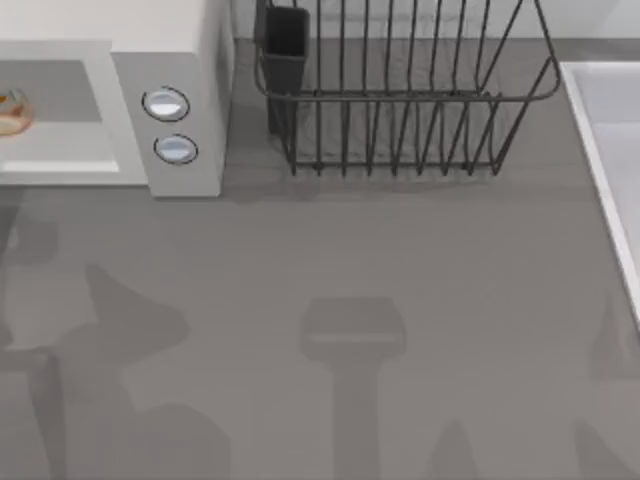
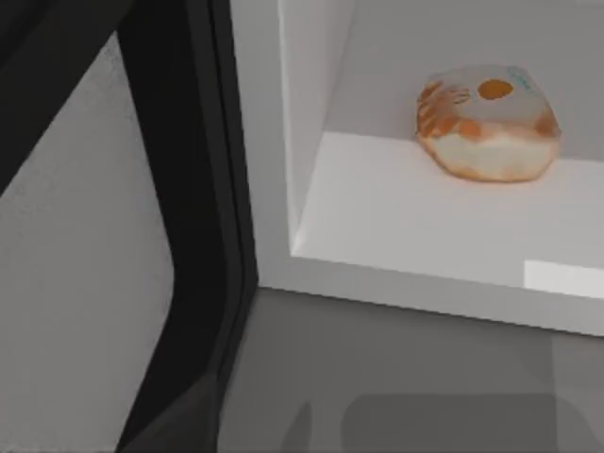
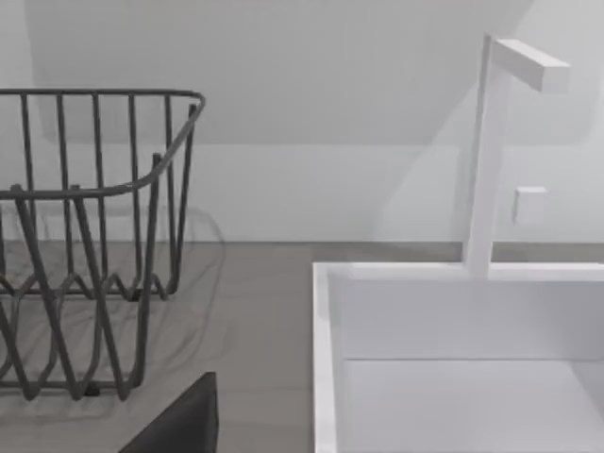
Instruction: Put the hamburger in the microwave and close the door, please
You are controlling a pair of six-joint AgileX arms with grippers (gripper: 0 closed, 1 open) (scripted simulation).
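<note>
At nine to ten o'clock of the top view, we see the hamburger [image 1: 10, 111] cut off by the frame edge, resting on the floor of the open microwave [image 1: 190, 50] cavity; the door is hard to make out. Toward twelve o'clock stands the dish rack [image 1: 400, 100], and at three o'clock the sink [image 1: 610, 150]. We cannot tell either pincer's state; no writing is legible.
</note>
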